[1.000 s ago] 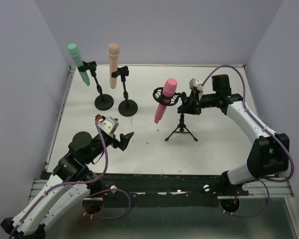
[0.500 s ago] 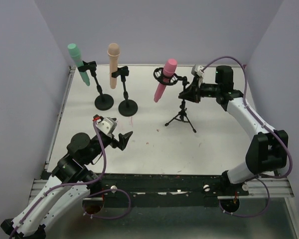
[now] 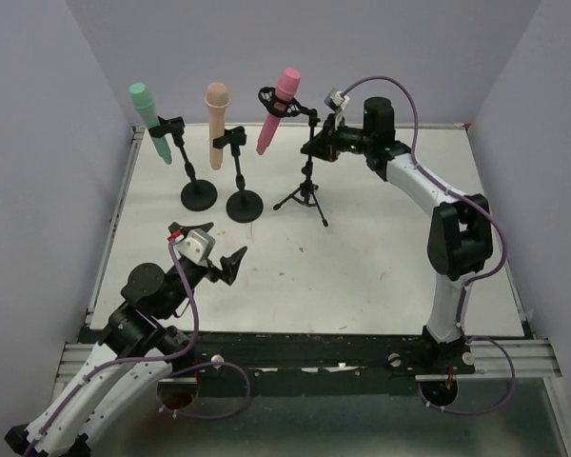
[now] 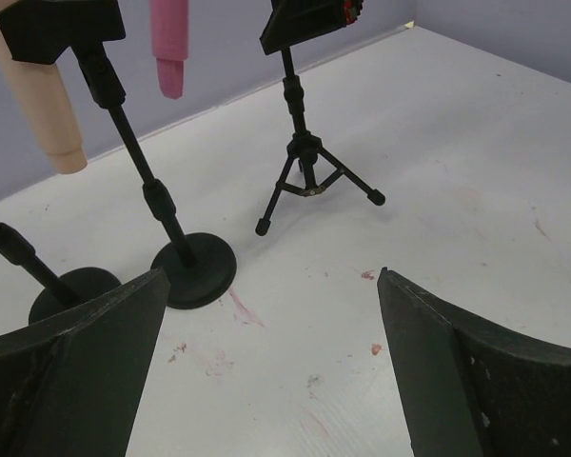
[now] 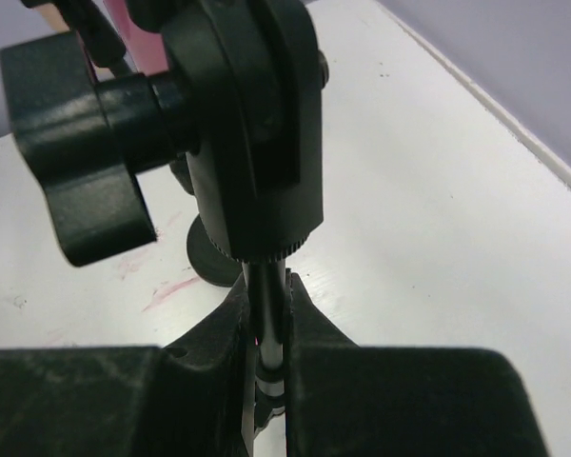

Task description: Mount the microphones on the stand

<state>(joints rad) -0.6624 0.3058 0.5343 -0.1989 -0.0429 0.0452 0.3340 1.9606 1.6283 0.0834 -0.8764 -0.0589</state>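
Held high over the white tabletop (image 3: 381,267), the left arm's fingers (image 4: 76,362) gape wide. Farther back, the right arm's fingers (image 5: 214,343) pinch the thin black tripod stand (image 3: 305,190); its slim pink plastic microphone (image 3: 278,110) leans, head up, handle down-left.

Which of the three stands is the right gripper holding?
The tripod stand with the pink microphone, right gripper shut on its pole; the others have round bases.
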